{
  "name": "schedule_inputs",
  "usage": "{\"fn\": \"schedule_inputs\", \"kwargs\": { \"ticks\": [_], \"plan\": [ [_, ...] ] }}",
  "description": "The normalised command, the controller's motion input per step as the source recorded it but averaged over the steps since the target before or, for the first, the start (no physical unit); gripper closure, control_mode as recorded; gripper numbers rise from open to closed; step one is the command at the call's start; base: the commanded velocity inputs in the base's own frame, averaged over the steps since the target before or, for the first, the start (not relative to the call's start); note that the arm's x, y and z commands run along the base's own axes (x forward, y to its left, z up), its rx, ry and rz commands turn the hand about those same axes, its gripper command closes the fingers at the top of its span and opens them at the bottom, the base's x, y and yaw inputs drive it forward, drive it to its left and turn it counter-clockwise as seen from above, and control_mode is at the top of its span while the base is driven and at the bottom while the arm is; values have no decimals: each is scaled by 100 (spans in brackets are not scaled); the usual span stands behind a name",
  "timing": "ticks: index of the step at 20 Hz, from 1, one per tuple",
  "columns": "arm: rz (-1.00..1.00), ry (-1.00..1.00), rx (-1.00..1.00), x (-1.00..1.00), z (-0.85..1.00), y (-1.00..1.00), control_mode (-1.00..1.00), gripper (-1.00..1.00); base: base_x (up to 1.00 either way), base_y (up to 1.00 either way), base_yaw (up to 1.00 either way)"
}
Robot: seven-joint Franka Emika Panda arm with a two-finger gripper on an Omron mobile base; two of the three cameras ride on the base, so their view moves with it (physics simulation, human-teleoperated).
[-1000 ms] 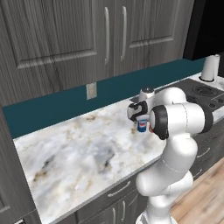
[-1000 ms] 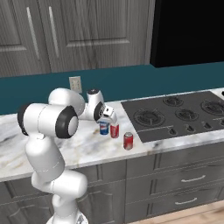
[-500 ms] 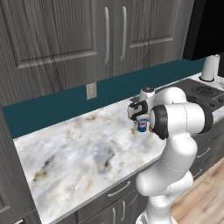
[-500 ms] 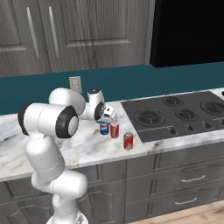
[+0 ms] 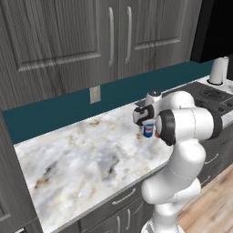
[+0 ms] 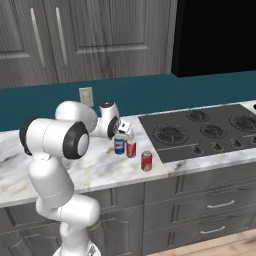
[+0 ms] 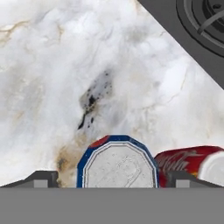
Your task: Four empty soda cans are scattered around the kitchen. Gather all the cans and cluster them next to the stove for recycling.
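A blue soda can point(image 6: 119, 145) stands upright on the marble counter, just left of the stove point(image 6: 200, 132). A red can point(image 6: 131, 148) stands close beside it, and another red can point(image 6: 146, 161) is nearer the counter's front edge. My gripper point(image 6: 122, 132) hangs right over the blue can, pointing down. In the hand view the gripper point(image 7: 113, 179) is open, and its fingertips point(image 7: 41, 178) straddle the blue can's silver top point(image 7: 117, 168) with a gap on each side. The nearer red can point(image 7: 192, 162) lies to the right. From the left base view the blue can point(image 5: 148, 129) shows under the hand.
A tall white cylinder point(image 5: 218, 70) stands at the far side of the stove point(image 5: 214, 93). A wall outlet point(image 6: 86, 95) sits on the teal backsplash. Marble counter point(image 5: 82, 159) stretches wide to the left. Drawers point(image 6: 215, 205) lie below the counter edge.
The fingers have spread apart off the blue can, which now stands free on the counter. Arm and cans have kept their places.
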Motion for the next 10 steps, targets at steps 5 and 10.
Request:
{"fn": "schedule_inputs", "kwargs": {
  "ticks": [5,10],
  "plan": [
    [0,-10,0,-12,19,0,-100,-100,0,0,0],
    [0,-10,0,-15,26,0,-100,-100,0,0,0]
  ]
}}
